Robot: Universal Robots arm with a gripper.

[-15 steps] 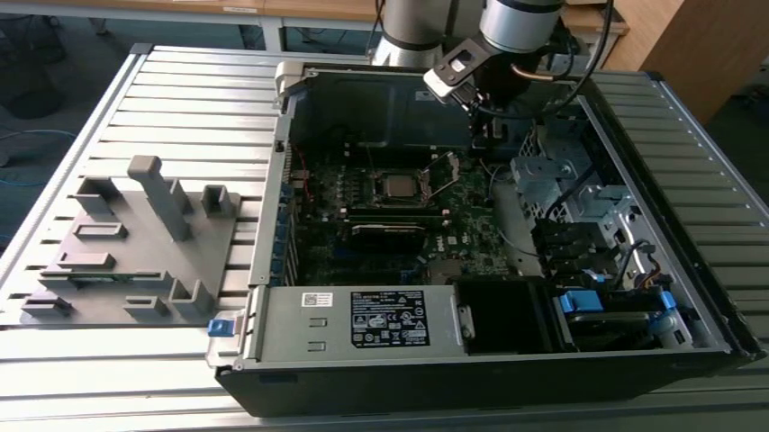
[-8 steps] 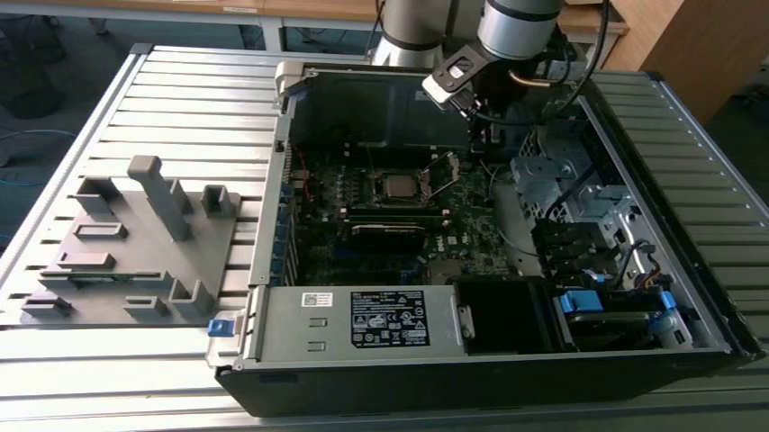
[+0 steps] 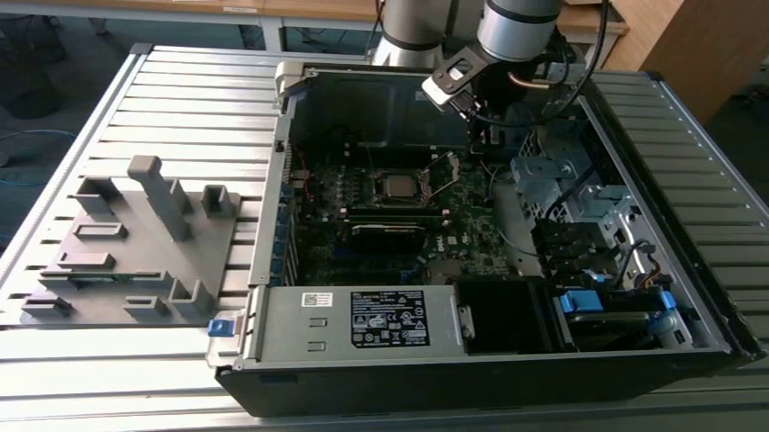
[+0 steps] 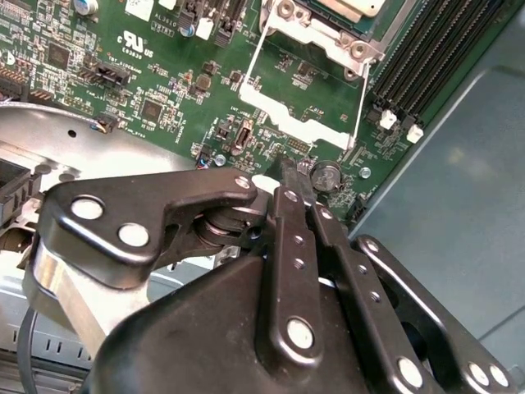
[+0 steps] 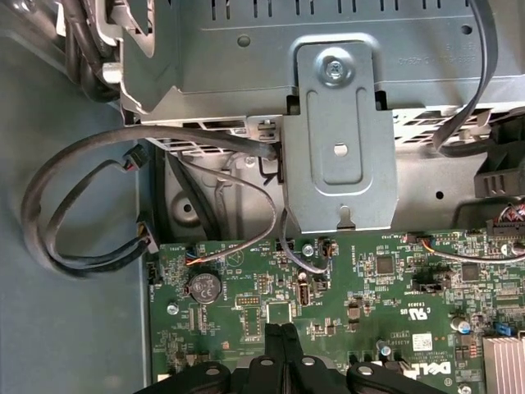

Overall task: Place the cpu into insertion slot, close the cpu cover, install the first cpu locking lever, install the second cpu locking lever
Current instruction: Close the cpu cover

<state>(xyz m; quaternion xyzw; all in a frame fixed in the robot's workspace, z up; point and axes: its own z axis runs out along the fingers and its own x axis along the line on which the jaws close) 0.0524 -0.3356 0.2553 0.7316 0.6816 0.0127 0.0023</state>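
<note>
**Exterior view.** An open black desktop computer case lies on a ribbed aluminium table.

- **Nearest in the case:** a silver metal power supply box carries a black label. A blue plastic part sits to its right.
- **At the exterior view's left:** a grey moulded fixture plate with upright posts rests on the table beside the case.
- **Beyond the power supply:** the dark green motherboard is crossed by long black memory slots with a module standing in them.
- **Farther still, near the board's middle:** the small square insertion slot with a metallic rim holds the cpu, a flat square chip with a dull silver-grey top.
- **Far right of the slot:** the silver-grey robot arm stands over the case.

**Second wrist view.** A silvery metal frame borders the chip. Two thin wire levers run out from that frame toward the gripper. Whether the cpu cover is fully down cannot be told.

**Both wrist views.** The black two-finger gripper hangs close over the board, apart from the slot. Its fingers are pressed together with nothing between them. A round coin battery sits on the board near the fingertips.

**First wrist view.** Beyond the board's edge are a grey sheet-metal bracket fixed by a screw and looped grey cables.
</note>
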